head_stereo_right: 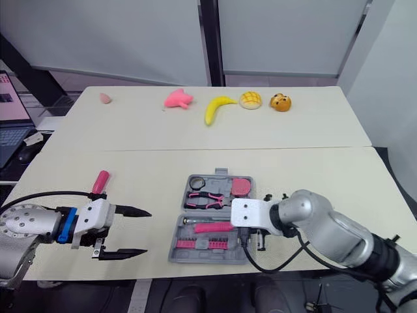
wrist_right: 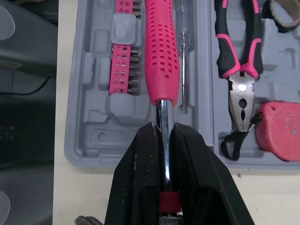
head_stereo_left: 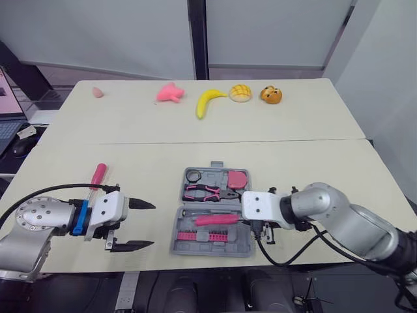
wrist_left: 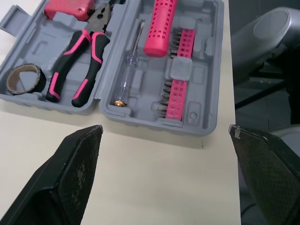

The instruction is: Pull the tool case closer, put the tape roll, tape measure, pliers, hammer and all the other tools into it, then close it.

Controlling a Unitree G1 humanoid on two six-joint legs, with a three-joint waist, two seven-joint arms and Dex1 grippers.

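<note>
The grey tool case (head_stereo_left: 180,242) lies open near the table's front edge. Its far half holds the tape roll (head_stereo_left: 193,175), the pink-handled pliers (head_stereo_left: 203,191) and the pink tape measure (head_stereo_left: 236,178). The near half holds a strip of pink bits (head_stereo_left: 208,235) and a thin tester screwdriver (wrist_right: 184,61). My right gripper (wrist_right: 164,129) is shut on the chrome shaft of the hammer (wrist_right: 161,51), whose pink handle lies along the near half; its head is hidden. My left gripper (head_stereo_left: 154,225) stands open left of the case, holding nothing. A pink screwdriver (head_stereo_left: 98,175) lies on the table beyond it.
On the far table are a small pink piece (head_stereo_left: 98,92), a pink toy (head_stereo_left: 169,92), a banana (head_stereo_left: 207,102), a yellow bun (head_stereo_left: 240,93) and an orange bun (head_stereo_left: 271,95). A laptop (head_stereo_left: 6,127) sits off the left edge. A seam (head_stereo_left: 195,141) splits the two tabletops.
</note>
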